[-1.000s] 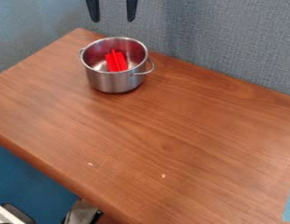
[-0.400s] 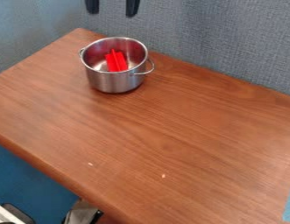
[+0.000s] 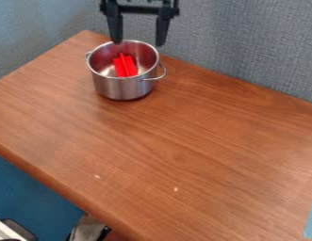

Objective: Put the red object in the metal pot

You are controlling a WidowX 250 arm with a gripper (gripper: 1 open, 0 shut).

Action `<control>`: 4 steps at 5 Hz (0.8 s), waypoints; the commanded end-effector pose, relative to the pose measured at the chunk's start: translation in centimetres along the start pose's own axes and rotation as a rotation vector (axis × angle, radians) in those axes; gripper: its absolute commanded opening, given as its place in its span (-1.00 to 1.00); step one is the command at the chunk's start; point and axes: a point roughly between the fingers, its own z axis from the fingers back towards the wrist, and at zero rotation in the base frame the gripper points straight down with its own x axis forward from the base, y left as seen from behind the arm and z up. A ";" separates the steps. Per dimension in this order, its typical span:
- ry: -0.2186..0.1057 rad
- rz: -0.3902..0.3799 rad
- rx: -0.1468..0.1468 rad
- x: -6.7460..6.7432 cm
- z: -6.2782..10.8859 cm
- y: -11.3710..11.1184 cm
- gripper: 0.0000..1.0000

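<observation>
Inside the metal pot [image 3: 123, 71] lay the red object [image 3: 125, 66], a bright, slightly ridged stick leaning on a slant against the pot's inner wall, its lower end down on the steel bottom. That pot was small, round and shiny, with straight sides, a rolled rim and a thin wire-like handle sticking out on the side toward the desk's far right edge. It stood near the far corner of the desk [image 3: 184, 151], whose top was a smooth reddish-brown wood grain with rounded edges and a couple of tiny pale specks near the front edge. Above the pot's far rim hung the gripper [image 3: 138, 38], black and blocky, its two fingers [image 3: 161, 34] spread well apart and holding nothing, one to each side of the pot's back rim. Behind the desk rose a grey-blue wall with a fine woven texture, and below the front edge a plain blue floor showed, with some dark and pale gear at the bottom edge of the view
</observation>
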 end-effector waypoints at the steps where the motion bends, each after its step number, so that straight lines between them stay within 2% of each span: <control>1: -0.110 -0.015 -0.071 -1.1 2.9 1.1 1.00; 2: -0.136 -0.001 -0.114 -0.5 2.9 1.9 1.00; 3: -0.152 -0.037 -0.127 -0.2 2.7 2.1 1.00; 4: -0.181 0.098 -0.171 1.3 2.1 3.6 1.00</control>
